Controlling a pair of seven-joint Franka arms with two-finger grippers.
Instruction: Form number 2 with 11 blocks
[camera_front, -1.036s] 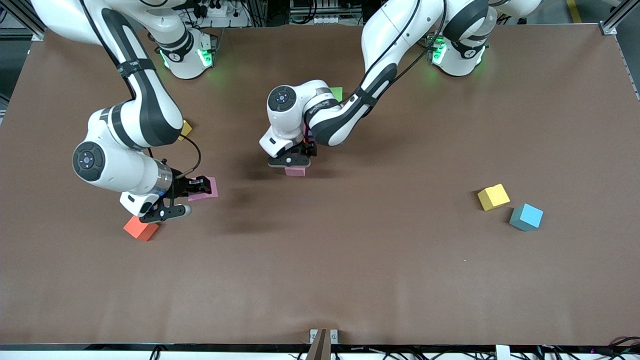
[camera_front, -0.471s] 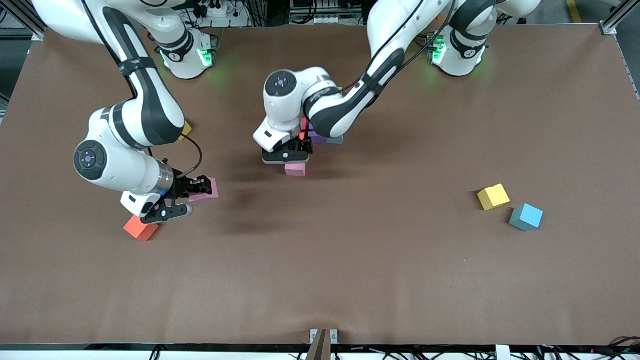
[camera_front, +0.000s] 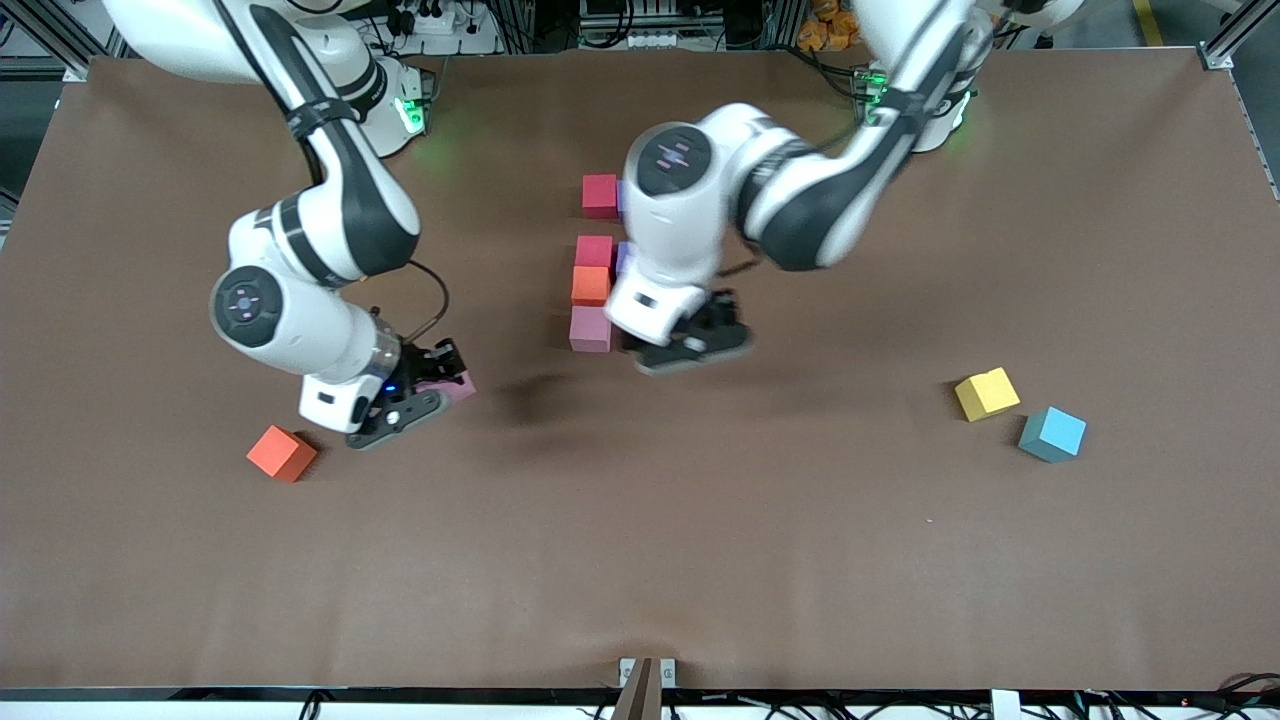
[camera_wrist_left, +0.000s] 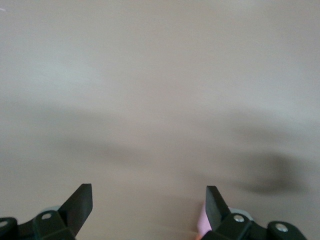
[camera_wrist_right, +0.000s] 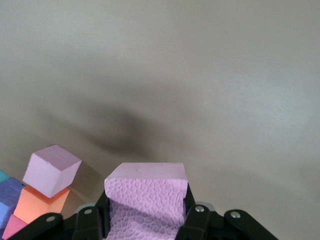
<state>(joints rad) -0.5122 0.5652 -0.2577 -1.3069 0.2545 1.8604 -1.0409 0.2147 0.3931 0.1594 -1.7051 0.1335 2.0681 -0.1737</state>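
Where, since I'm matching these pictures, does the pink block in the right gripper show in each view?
Front view: pink block, half hidden in the right gripper, toward the right arm's end.
Right wrist view: clamped in the foreground.
Left wrist view: cannot be made out.
Shared landmark: the column's orange block.

We see the left arm's wrist (camera_front: 680, 190) hiding most of the number 2 (camera_front: 592, 285) — only one column of cubes shows.
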